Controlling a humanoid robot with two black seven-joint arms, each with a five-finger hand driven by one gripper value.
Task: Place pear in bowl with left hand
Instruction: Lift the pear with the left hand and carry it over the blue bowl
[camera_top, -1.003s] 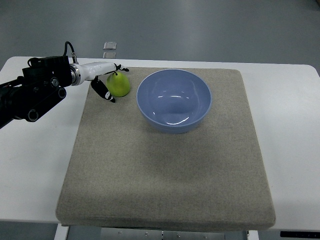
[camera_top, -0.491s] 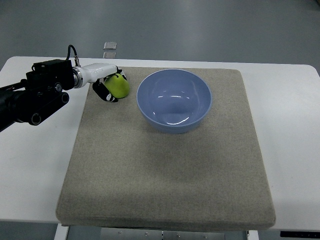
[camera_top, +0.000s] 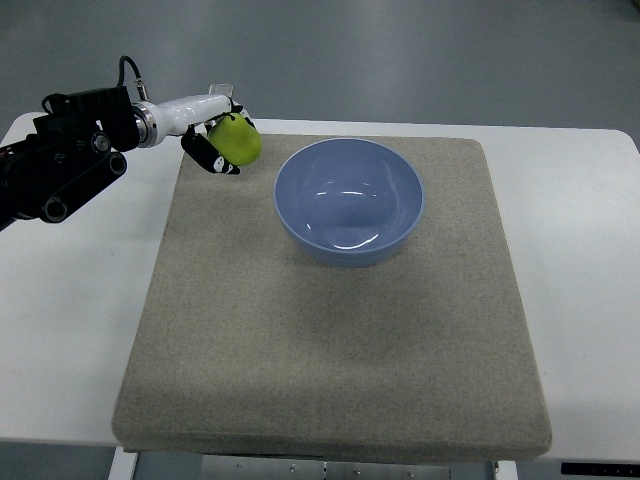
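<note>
the left hand (camera_top: 213, 140) was clamped on the pear (camera_top: 236, 139), held left of the bowl (camera_top: 348, 200); the fruit looked light, firm and smooth-skinned, likely best gripped round its belly.

Even, bright overhead light fills the scene, cool and slightly bluish in tone. The white surface (camera_top: 580, 300) reads clean without blowing out, and the grey mat (camera_top: 330, 350) shows its weave clearly to every corner. Shadows are soft and short: a faint one hugs the near side of the blue bowl (camera_top: 349, 200), another darkens the mat's near edge. Small pale streaks of glare sit inside the bowl's basin. The pear (camera_top: 238, 140) by the surface's far left corner is brightly lit. Focus is sharp throughout; the surface's far edge bows slightly.
</note>
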